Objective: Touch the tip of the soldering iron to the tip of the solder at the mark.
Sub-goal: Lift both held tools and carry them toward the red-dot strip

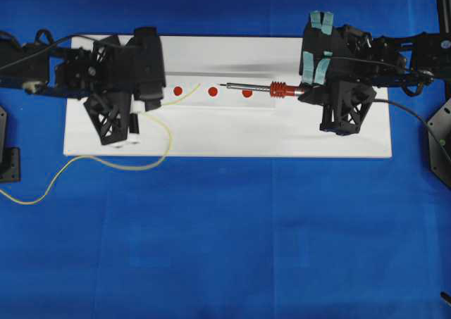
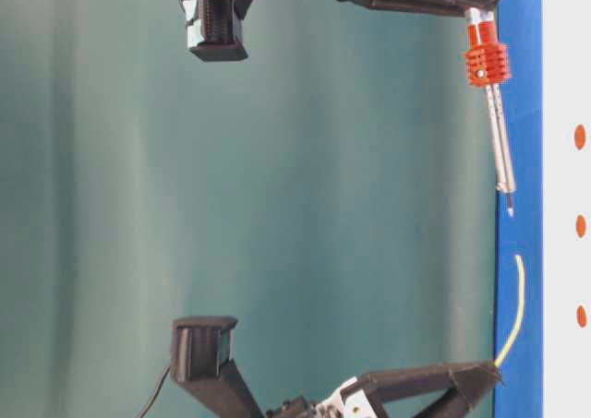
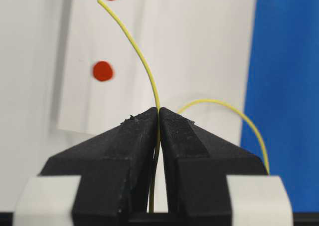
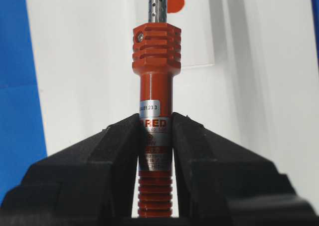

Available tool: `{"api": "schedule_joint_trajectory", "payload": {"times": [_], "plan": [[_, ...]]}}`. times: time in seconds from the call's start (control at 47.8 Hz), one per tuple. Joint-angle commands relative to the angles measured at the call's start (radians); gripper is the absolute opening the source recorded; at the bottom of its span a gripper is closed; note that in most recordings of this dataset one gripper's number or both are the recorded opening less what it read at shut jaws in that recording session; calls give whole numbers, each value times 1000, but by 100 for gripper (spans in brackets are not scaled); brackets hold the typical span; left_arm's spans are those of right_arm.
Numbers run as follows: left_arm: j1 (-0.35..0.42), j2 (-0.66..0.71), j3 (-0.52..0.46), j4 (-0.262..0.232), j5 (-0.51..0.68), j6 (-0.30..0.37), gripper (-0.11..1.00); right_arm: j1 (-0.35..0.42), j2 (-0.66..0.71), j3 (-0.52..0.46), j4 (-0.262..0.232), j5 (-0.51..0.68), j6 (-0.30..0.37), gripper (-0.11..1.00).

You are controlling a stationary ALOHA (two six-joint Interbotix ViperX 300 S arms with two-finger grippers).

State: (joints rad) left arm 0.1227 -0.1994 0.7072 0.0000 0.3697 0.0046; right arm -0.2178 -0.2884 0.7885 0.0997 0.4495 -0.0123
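Blue cloth (image 1: 225, 248) lay under the white board (image 1: 352, 139). My left gripper (image 3: 159, 117) pinched the solder (image 3: 134, 46); my right gripper (image 4: 155, 131) clamped the soldering iron (image 4: 155, 61), whose tip was cut off in my wrist view. Overhead, the two tips stood apart above the red marks (image 1: 213, 91).

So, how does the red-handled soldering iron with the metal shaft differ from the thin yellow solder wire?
The red-handled soldering iron is straight and rigid; the thin yellow solder wire curves and loops off the white board. The iron is thicker, the solder hair-thin. The right gripper clamps the iron's handle; the left gripper pinches the solder near its free end. Both tips point toward each other over the red dots, not yet touching.
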Motion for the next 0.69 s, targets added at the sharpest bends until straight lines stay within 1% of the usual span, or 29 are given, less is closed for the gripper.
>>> {"api": "schedule_joint_trajectory", "payload": {"times": [0.0,0.23,0.669], "plan": [[11,0,-37,3,11,8,2,-3,-6,-29,-8,0,0,6],[17,5,-43,3,20,20,2,-3,-6,-29,-9,-2,0,6],[15,-11,-28,3,31,14,2,-2,-6,-31,-9,0,0,6]]}}
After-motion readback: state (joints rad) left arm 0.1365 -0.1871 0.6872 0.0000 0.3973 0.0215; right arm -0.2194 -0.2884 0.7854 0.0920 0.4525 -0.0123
